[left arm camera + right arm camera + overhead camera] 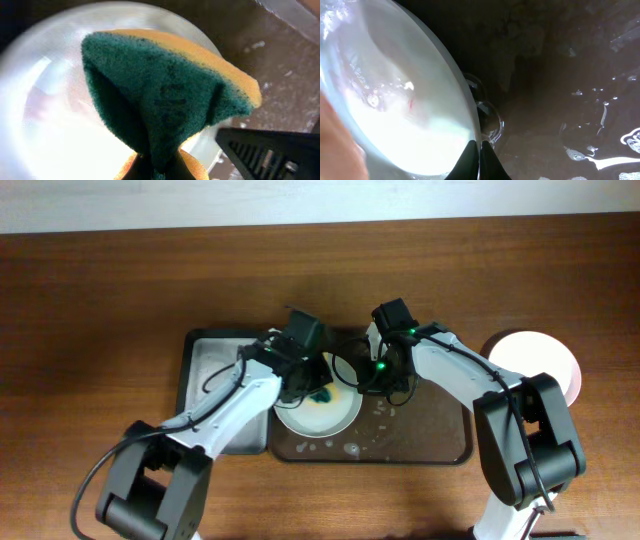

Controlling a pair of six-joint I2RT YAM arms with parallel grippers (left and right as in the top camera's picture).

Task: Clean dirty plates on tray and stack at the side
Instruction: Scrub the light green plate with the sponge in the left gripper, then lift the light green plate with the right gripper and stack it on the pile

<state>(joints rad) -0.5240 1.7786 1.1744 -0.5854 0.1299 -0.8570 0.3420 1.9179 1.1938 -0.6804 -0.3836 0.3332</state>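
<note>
The cream-white plate [325, 418] sits at the left end of the brown tray [430, 435]. Over it the left pincer [156, 171], arm stretched in from the near left, pinches a green-and-yellow sponge [170, 90]. The right pincer [479, 162], elbow bent, grips the plate's right rim.

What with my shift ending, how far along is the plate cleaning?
Done: a pinkish plate sits beside the tray. In hand: right gripper pinches the white plate by its rim, left gripper holds the sponge over it. Left: its red smear, then stacking.
</note>
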